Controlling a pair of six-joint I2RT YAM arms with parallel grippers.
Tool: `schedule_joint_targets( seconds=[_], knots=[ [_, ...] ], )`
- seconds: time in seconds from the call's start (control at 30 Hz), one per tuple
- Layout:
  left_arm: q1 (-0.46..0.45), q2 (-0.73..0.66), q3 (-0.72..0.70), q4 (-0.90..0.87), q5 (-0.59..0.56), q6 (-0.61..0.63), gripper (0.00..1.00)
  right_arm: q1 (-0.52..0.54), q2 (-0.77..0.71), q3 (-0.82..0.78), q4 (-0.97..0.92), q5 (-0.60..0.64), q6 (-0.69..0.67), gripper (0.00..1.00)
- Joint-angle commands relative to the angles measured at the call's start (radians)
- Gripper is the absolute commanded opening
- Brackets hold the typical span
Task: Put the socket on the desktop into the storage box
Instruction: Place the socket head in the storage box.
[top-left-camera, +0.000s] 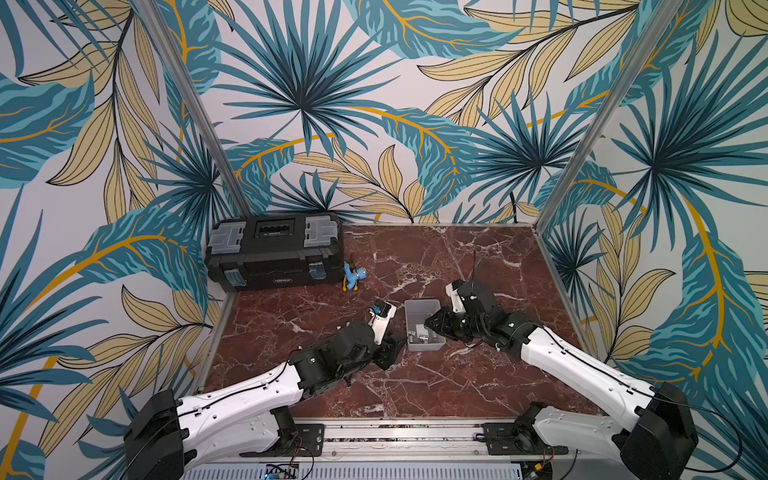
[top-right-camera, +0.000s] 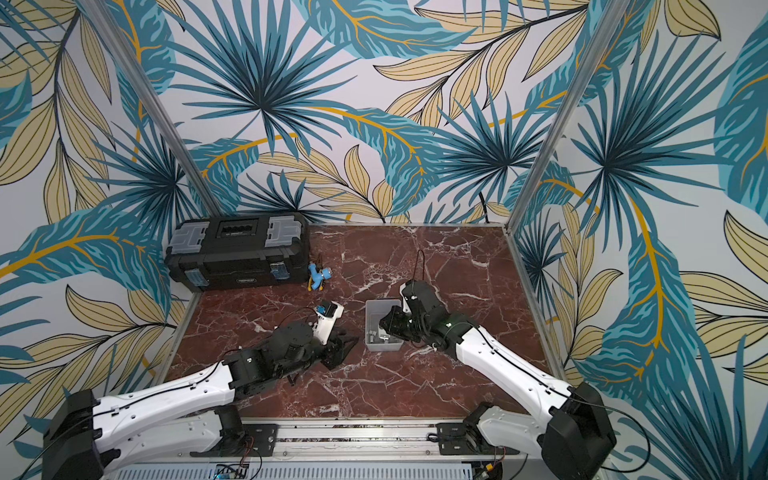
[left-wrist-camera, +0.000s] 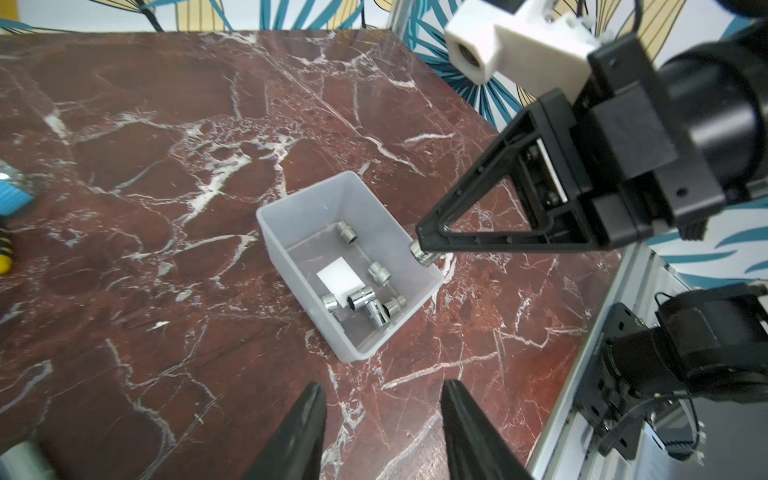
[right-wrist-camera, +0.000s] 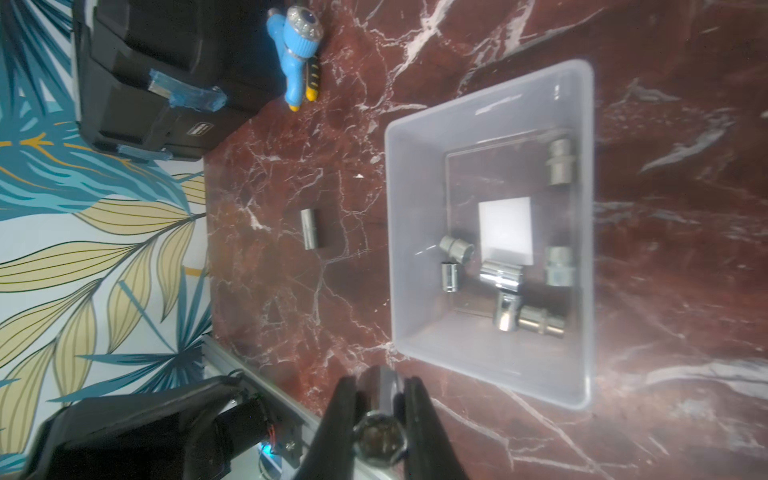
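Right gripper (left-wrist-camera: 421, 242) pinches socket (left-wrist-camera: 423, 254); seemingly just above storage box (left-wrist-camera: 316, 208) rim.

Overhead stereo; wrists near storage box (left-wrist-camera: 324, 199)

The desktop (top-left-camera: 478, 374) is carrying the storage box (top-left-camera: 419, 311) just three o'clock of its centre, with small metal sockets (top-left-camera: 417, 334) lying inside. The right gripper (top-left-camera: 429, 325), stretching in from four o'clock, is hanging over the box's three o'clock rim. The left gripper (top-left-camera: 395, 349), stretching in from seven o'clock, is standing just beside the box at its eight o'clock. A black toolbox (top-left-camera: 274, 257) is occupying the ten o'clock corner, with a blue tool (top-left-camera: 353, 275) lying at its four o'clock.
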Motion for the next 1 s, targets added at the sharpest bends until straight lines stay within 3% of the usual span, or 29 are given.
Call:
schedule_joint_targets(
  seconds=[0.0, 0.27, 0.5, 0.97],
  knots=[
    [0.001, -0.039, 0.000, -0.027, -0.096, -0.021, 0.49, -0.004, 0.019, 0.040, -0.095, 0.077, -0.038, 0.00],
    [0.051, -0.079, -0.016, -0.104, -0.206, -0.086, 0.49, -0.004, 0.082, 0.144, -0.252, 0.187, -0.089, 0.00],
    [0.163, -0.080, -0.052, -0.117, -0.191, -0.126, 0.49, -0.001, 0.124, 0.180, -0.328, 0.250, -0.136, 0.00],
    [0.285, 0.027, 0.005, -0.289, -0.209, -0.215, 0.57, 0.063, 0.297, 0.340, -0.449, 0.321, -0.199, 0.00]
  ],
)
